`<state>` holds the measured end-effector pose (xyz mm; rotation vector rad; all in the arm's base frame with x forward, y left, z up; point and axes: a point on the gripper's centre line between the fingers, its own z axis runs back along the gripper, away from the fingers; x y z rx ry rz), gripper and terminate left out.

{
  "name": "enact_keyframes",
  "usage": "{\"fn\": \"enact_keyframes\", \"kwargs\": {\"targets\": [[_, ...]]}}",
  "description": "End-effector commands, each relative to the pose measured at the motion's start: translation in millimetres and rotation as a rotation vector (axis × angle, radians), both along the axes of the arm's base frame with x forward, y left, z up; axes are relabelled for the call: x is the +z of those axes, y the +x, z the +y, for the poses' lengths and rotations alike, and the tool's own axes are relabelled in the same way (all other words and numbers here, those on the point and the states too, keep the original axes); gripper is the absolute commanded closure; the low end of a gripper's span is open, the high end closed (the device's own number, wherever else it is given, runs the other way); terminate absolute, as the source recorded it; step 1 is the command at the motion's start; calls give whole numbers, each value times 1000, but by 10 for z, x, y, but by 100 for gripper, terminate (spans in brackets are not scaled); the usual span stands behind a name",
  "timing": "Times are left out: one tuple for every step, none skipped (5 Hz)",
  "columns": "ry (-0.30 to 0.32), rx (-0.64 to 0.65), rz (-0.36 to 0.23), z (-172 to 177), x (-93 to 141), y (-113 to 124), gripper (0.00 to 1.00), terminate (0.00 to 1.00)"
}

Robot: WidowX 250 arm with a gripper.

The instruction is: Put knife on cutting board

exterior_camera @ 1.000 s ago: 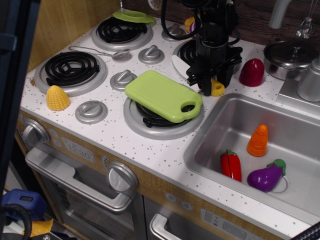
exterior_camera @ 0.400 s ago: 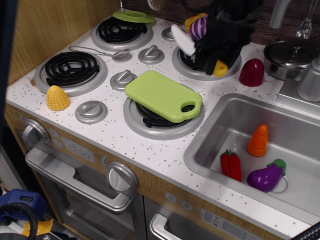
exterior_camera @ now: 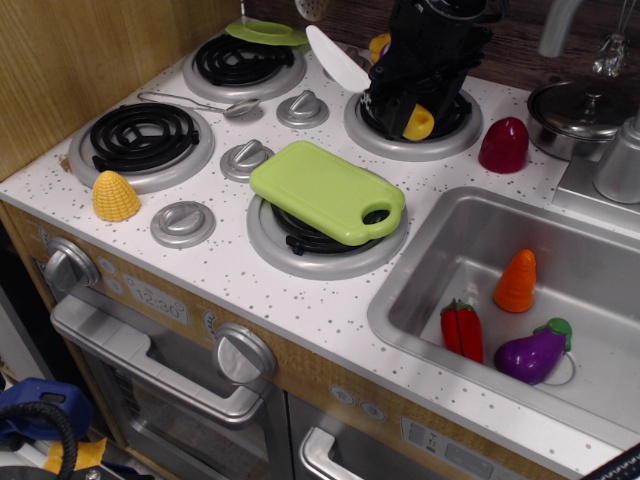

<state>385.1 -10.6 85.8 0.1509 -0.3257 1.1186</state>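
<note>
Gripper point(exterior_camera: 400, 105) is up over the far right burner point(exterior_camera: 452, 137) with its jaws clamped on the knife point(exterior_camera: 345, 62). I can see the yellow handle end poking out low on the right side of the black fingers, and the white blade sticking out up and to the left, tilted, off the stove completely. So the knife's in the air, not touching anything but the gripper as far as I can tell.

Board point(exterior_camera: 327, 190) is lying across the near right burner point(exterior_camera: 312, 249), just near and left of the gripper, handle hole at its right corner. Nothing's on it.

Other stuff: corn point(exterior_camera: 116, 196) near the left edge of the counter, spoon point(exterior_camera: 215, 104) between the two left burners, green dish point(exterior_camera: 266, 32) on the far left burner. Red thing point(exterior_camera: 503, 145) sits right of the gripper. Sink point(exterior_camera: 420, 290) on the right has a carrot point(exterior_camera: 517, 281), red pepper point(exterior_camera: 462, 330) and eggplant point(exterior_camera: 535, 351) in it.

For writing, I can only make out a little panel on the oven front that looks like digits, too blurry to read.
</note>
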Motion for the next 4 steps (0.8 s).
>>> {"fn": "enact_keyframes", "kwargs": {"targets": [[-62,18,-80,-65,157,-101,100,0],[-111,31,-82,-61,26,-140,100,0],[-116,35,-82,-22,-55,-183,100,0],[-122,40,-87,67,-105,-259,100,0]]}}
